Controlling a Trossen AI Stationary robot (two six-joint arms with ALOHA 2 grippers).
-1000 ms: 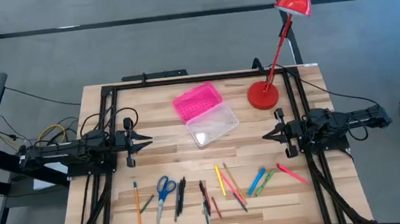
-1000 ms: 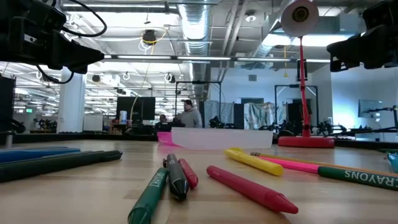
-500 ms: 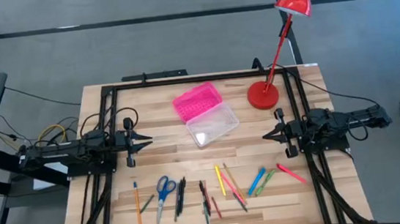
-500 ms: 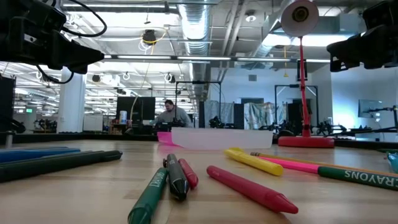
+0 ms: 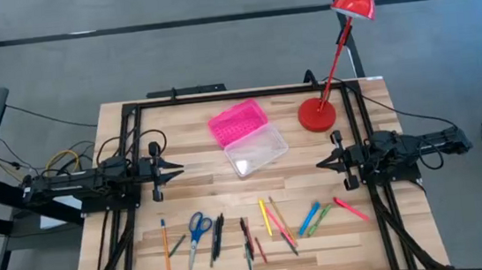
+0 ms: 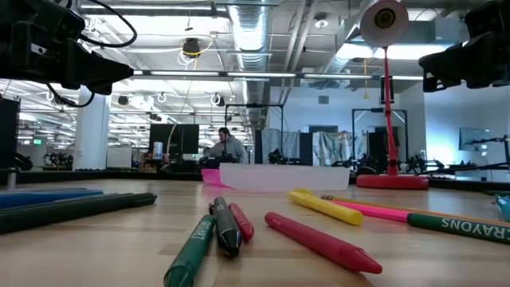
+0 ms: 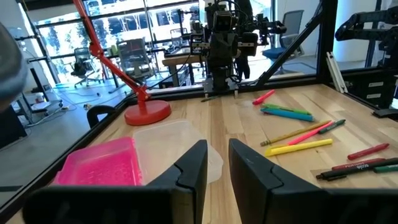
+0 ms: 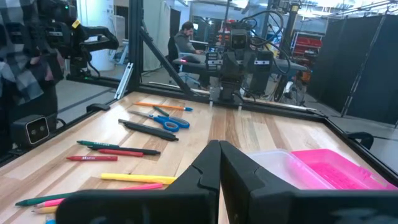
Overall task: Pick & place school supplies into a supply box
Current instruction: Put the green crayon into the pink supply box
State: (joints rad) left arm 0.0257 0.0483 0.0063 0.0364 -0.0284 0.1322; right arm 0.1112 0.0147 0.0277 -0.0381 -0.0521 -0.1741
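The supply box lies open at the table's middle, toward the far side: pink lid [image 5: 238,122] flat on the wood, clear base [image 5: 256,149] beside it. The school supplies lie in a loose row along the near edge: an orange pencil [image 5: 165,247], blue-handled scissors [image 5: 198,228], dark pens [image 5: 217,236], a yellow marker [image 5: 265,219], blue and green ones [image 5: 311,219], a pink one [image 5: 350,207]. My left gripper [image 5: 178,168] hovers level at the left, fingers slightly apart [image 7: 217,163]. My right gripper [image 5: 319,163] hovers level at the right, shut [image 8: 219,163]. Neither touches anything.
A red desk lamp stands with its base [image 5: 317,114] at the far right, its head reaching past the table's far edge. A black frame [image 5: 220,97] runs around the table's edge. Bare wood lies between the two grippers, in front of the box.
Both arms and all the supplies have kept still. Only a person in the room far behind the table has shifted.
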